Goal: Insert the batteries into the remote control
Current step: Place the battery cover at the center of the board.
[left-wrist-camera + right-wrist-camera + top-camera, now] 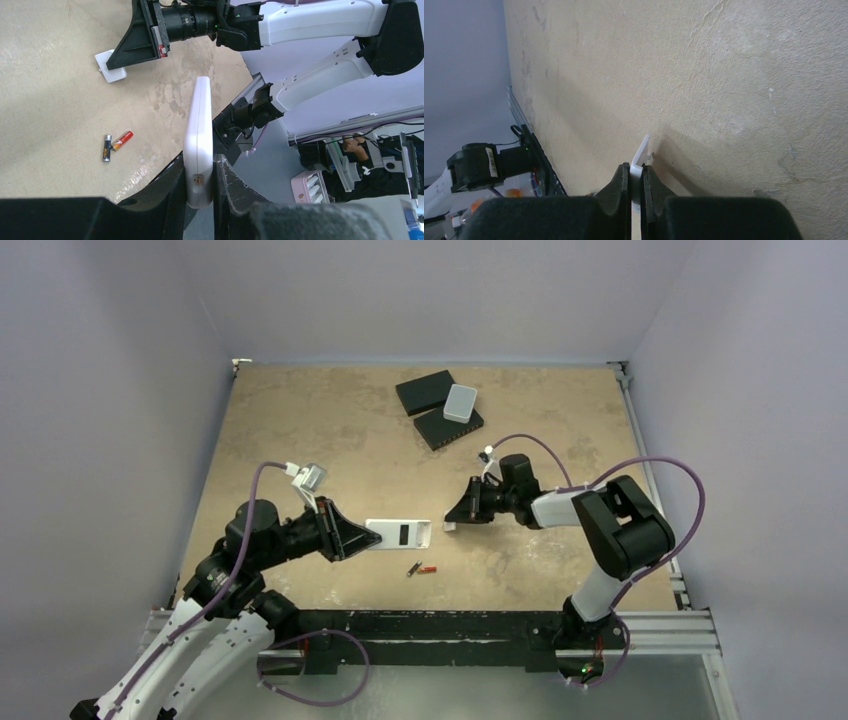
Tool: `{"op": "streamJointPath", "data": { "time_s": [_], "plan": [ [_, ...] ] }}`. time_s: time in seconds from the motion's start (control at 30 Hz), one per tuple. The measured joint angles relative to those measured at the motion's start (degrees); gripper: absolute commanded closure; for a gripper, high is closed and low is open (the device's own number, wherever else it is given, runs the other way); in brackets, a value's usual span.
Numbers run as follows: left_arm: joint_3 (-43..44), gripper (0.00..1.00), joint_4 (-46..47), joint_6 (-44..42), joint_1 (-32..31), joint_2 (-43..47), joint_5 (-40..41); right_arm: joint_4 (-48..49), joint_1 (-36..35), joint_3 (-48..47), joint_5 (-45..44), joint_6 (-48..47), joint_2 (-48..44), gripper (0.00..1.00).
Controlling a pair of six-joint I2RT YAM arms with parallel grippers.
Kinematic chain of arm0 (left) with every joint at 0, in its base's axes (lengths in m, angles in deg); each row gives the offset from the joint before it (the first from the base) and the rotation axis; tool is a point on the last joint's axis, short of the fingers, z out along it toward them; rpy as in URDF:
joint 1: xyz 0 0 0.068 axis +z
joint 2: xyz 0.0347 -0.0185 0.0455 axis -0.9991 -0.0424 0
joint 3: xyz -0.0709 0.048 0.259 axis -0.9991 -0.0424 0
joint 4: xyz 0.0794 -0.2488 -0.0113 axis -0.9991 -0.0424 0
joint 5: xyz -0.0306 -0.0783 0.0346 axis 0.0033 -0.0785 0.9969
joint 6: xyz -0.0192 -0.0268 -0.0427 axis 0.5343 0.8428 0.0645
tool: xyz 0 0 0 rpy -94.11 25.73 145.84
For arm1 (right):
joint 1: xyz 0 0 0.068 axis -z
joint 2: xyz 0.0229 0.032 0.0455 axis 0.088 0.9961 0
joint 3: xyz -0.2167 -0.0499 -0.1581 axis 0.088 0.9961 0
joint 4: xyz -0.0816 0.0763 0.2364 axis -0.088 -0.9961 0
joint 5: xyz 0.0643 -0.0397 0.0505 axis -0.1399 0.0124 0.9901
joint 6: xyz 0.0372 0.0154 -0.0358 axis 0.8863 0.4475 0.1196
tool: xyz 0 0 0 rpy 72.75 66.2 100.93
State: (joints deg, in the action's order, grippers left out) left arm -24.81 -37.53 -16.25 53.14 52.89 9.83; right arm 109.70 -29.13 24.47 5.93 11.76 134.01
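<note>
From above, the left gripper (368,537) clamps the left end of the remote control (405,534), recess up, with the batteries (422,569) just near of it; its wrist view shows the remote edge-on; in the right wrist view the right gripper (636,175) pinches a thin white tab (642,152), mostly hidden in its grip.

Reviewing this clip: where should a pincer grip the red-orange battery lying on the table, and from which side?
Come straight down from above, because the red-orange battery lies flat on the table. Close across its round sides, not end to end, and toward the free end: its other end lies close beside the dark battery, leaving little room there.
</note>
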Motion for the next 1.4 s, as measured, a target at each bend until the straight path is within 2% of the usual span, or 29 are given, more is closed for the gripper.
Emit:
{"op": "streamJointPath", "data": {
  "time_s": [0.2, 0.77, 1.4],
  "plan": [
    [-0.04, 1.00, 0.00, 0.00, 0.00, 0.00, 0.00, 1.97, 0.35, 0.85, 0.79, 0.22, 0.46, 0.77],
    [-0.13, 1.00, 0.00, 0.00, 0.00, 0.00, 0.04, 3.76, 1.03, 2.03, 1.25, 0.13, 0.81, 0.55],
    [-0.13, 1.00, -0.11, 0.02, 0.00, -0.57, 0.26, -6.10, 1.64, 2.03, -5.88, -4.83, -6.23, 0.50]
  ]
}}
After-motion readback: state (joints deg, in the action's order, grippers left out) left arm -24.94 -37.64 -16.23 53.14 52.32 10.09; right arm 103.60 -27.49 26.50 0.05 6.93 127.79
